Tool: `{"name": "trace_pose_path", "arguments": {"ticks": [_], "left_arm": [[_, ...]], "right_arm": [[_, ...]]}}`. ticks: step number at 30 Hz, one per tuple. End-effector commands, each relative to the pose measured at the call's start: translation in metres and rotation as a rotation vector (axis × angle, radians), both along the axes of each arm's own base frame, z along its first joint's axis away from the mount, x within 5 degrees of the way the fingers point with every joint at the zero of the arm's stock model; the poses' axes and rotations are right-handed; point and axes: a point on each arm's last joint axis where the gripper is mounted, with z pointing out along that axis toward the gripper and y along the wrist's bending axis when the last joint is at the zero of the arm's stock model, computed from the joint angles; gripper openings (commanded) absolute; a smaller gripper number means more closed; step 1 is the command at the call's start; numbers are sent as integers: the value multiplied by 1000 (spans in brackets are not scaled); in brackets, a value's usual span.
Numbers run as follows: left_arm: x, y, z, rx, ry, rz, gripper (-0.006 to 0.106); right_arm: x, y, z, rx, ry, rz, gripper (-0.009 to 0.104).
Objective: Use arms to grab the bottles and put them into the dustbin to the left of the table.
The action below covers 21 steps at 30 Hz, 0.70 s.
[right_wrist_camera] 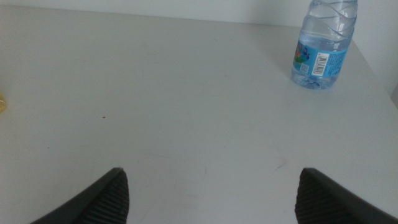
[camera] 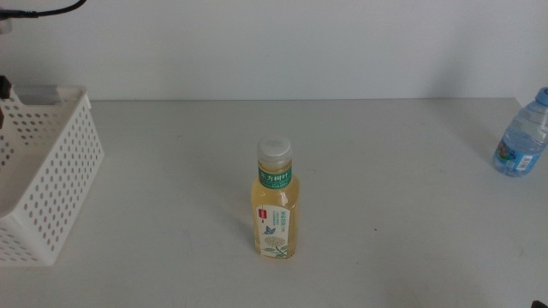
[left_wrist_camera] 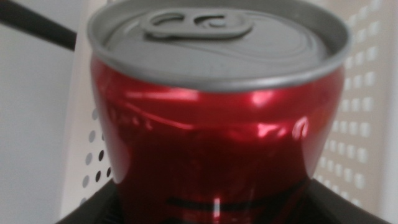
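A red soda can (left_wrist_camera: 217,124) fills the left wrist view, upright, its grey lid and pull tab showing. My left gripper (left_wrist_camera: 214,210) is shut on its lower body, and the perforated white wall of the dustbin (left_wrist_camera: 364,118) is close behind it. In the middle view the dustbin (camera: 47,171) stands at the table's left edge. The yellow tea bottle (camera: 274,201) stands upright mid-table. At the far right stands the small clear water bottle (camera: 521,137), also upright in the right wrist view (right_wrist_camera: 323,43). My right gripper (right_wrist_camera: 211,199) hangs open over bare tabletop, well short of that bottle.
The pale table (camera: 402,214) runs back to a white wall. A black cable (camera: 43,10) and a dark piece of the left arm (camera: 5,88) show above the dustbin. A sliver of the tea bottle (right_wrist_camera: 2,103) touches the edge of the right wrist view.
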Motion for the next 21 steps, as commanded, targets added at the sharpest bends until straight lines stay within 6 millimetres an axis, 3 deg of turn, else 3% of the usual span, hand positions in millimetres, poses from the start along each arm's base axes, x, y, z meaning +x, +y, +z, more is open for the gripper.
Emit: {"name": "trace_pose_path", "arguments": {"ticks": [1, 12, 21], "left_arm": [[-1, 7, 24, 38, -117, 14, -1], [28, 17, -34, -1, 30, 14, -1], [41, 20, -67, -25, 101, 13, -1]], "right_arm": [[0, -1, 10, -12, -97, -8, 75], [0, -1, 10, -12, -97, -8, 75], [0, -1, 10, -12, -97, -8, 75]]}}
